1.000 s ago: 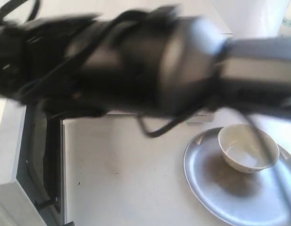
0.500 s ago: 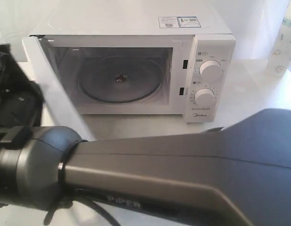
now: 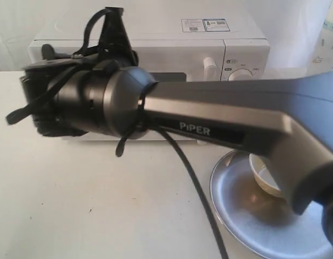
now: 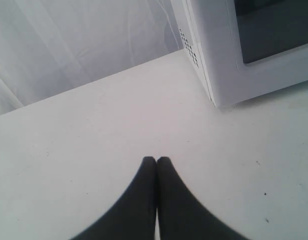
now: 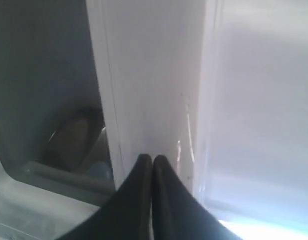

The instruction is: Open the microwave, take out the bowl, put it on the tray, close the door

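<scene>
The white microwave (image 3: 155, 32) stands at the back with its door (image 3: 171, 58) lying flat against its front, the bar handle (image 3: 210, 67) showing beside the dials (image 3: 242, 74). My right arm (image 3: 220, 116) reaches across it to the left. The right gripper (image 5: 152, 159) is shut and empty, its tips on the door's white frame (image 5: 154, 75) beside the dark window (image 5: 44, 75). My left gripper (image 4: 156, 160) is shut over bare table near the microwave's corner (image 4: 213, 75). The cream bowl (image 3: 260, 175) sits on the silver tray (image 3: 236, 216) at the front right, partly hidden by the arm.
A black cable (image 3: 193, 189) hangs from the right arm down over the table. A pale bottle (image 3: 329, 32) stands at the back right. White cloth hangs behind the microwave.
Half a second ago the door stood open on an empty cavity; now it lies against the microwave. My right arm has swung up and right across the front.
</scene>
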### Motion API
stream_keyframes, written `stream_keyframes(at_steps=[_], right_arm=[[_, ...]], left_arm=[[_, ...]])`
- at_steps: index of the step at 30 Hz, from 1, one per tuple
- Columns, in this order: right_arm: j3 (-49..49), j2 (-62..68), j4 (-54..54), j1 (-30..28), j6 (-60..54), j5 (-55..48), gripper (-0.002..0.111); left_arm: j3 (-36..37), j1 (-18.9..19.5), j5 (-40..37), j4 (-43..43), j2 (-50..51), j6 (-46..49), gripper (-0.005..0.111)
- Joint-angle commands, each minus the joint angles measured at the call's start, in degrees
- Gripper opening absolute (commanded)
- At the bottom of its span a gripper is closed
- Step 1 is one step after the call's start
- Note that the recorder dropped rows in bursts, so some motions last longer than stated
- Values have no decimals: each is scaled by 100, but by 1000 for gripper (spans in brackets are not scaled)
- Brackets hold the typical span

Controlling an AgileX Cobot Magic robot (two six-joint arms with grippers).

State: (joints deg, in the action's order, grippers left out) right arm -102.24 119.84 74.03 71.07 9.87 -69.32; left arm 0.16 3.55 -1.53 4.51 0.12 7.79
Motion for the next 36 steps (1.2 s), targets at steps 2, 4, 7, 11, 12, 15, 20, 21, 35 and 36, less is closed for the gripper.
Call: stream_keyframes(at_steps=[2,4,7,11,12,15,20,21,35,36], right_arm=[[-39,-35,-257,-444,544,-64,0],[-39,-65,-251,-444,556,-64,0],[-39,-260,-251,-319,574,-64,0],[-39,-912,-395,-78,1013,-64,0],[-28,-1167,-593,-48,1038,-64,0],[135,-1998,-1401,-20,1160,422,0],[665,-3502,-2649,-20,1891,1775,0],[683,-3742,-2903,-20,2275,1967,0],[692,-5600,-3468,-20,3537,2666,0],[692,-5689,-3468,-20,3537,2666,0]], left_arm=[[-16,-27,-4,13,-12,9,0],[-16,-27,-4,13,-12,9,0],[-16,-27,-4,13,-12,9,0],[-16,-27,-4,13,-12,9,0],[-16,-27,-4,13,-12,9,0],[-16,-27,-4,13,-12,9,0],[-16,-27,-4,13,-12,9,0],[-16,-27,-4,13,-12,9,0],[-16,-27,-4,13,-12,9,0],[-16,-27,-4,13,-12,9,0]])
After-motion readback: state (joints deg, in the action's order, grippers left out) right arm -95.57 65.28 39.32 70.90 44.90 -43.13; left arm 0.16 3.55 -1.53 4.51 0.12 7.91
